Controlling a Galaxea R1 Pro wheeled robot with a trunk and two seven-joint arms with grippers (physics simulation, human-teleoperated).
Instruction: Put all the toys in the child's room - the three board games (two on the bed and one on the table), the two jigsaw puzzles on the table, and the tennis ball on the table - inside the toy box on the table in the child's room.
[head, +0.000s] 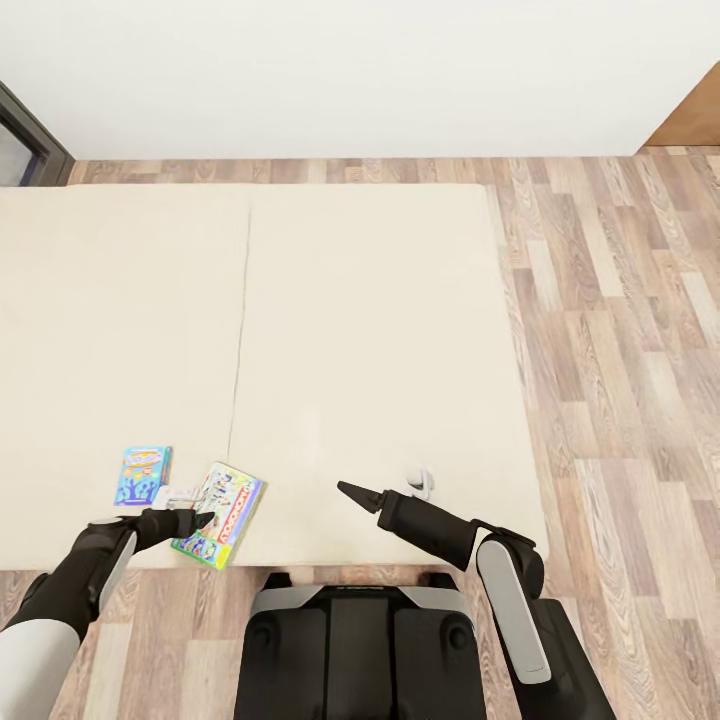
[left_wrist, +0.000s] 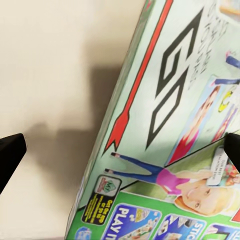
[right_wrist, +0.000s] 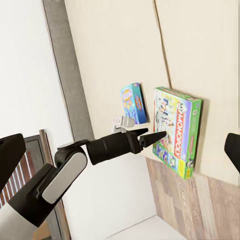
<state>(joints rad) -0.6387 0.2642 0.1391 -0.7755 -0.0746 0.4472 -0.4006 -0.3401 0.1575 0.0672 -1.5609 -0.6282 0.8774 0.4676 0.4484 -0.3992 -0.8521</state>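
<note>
Head view: both board games, Monopoly (head: 219, 514) and blue box (head: 143, 475), lie unpicked on the bed (head: 380, 330); left gripper (head: 203, 521) spread wide over Monopoly, right gripper (head: 352, 491) unreadable.

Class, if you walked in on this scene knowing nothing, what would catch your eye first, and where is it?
The two bright board games on the beige bed: a green-edged Monopoly box by the near edge, a small blue box beside it. Next, the left end effector poised over the Monopoly box, fingers spread wide in its wrist view.
</note>
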